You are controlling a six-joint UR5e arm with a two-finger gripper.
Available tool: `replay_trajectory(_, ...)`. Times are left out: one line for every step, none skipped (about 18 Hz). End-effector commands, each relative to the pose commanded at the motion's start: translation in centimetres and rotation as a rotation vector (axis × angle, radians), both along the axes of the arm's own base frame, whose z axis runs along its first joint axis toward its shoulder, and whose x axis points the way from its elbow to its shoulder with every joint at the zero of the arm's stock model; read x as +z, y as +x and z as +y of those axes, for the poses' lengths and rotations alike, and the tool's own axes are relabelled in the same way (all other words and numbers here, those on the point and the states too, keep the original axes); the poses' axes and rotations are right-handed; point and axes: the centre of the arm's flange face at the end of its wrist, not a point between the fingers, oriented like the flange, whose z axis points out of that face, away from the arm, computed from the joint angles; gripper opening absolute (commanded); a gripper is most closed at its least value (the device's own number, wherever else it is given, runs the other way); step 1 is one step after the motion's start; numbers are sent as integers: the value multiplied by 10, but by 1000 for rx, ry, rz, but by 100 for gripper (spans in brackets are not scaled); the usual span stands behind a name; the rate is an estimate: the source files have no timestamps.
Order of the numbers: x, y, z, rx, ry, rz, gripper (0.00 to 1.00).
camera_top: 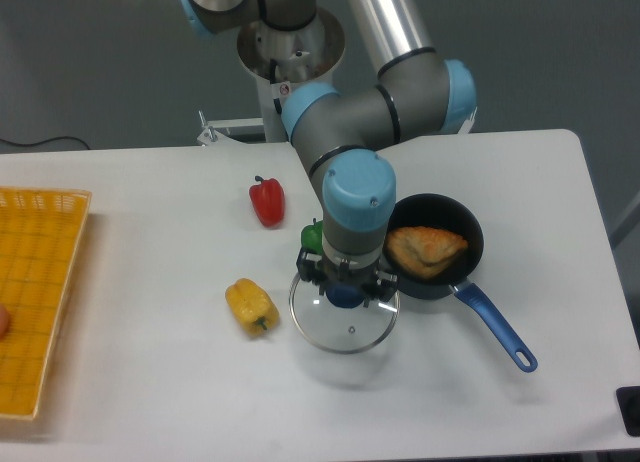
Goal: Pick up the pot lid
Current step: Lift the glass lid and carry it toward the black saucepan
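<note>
The pot lid [345, 334] hangs directly below the jaws, its knob [345, 298] pinched between them.

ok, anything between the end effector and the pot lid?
Nothing visible. The end effector is right over the pot lid, at its blue knob. The green pepper behind, the pan at image right and the yellow pepper at image left sit beside the lid, not between.

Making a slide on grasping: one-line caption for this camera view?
UR5e gripper centred on the glass pot lid, between a yellow pepper and a pan holding pastry.
</note>
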Motion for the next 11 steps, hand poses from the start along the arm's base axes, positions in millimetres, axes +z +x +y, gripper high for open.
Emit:
replay_trajectory(1, 0, -2, -21, -6, -4, 55)
replay_trajectory(4, 1, -4, -43, -8, -5, 55)
replay_trajectory(7, 0, -7, -63, -12, -9, 55)
replay_trajectory(7, 0, -10, -81, -16, -15, 55)
replay_trajectory(10, 1, -11, -103, -17, -15, 55)
replay_trajectory(10, 1, -11, -120, -15, -14, 55)
replay_trajectory(10, 1, -10, -135, -14, -13, 55)
replay_trajectory(12, 0, -11, -150, -13, -10, 55)
replay_trajectory(16, -3, -15, -168, -17, -1, 55)
replay_trajectory(19, -5, -20, -186, -27, 1, 55)
replay_trajectory(20, -6, -22, -216, -29, -2, 55)
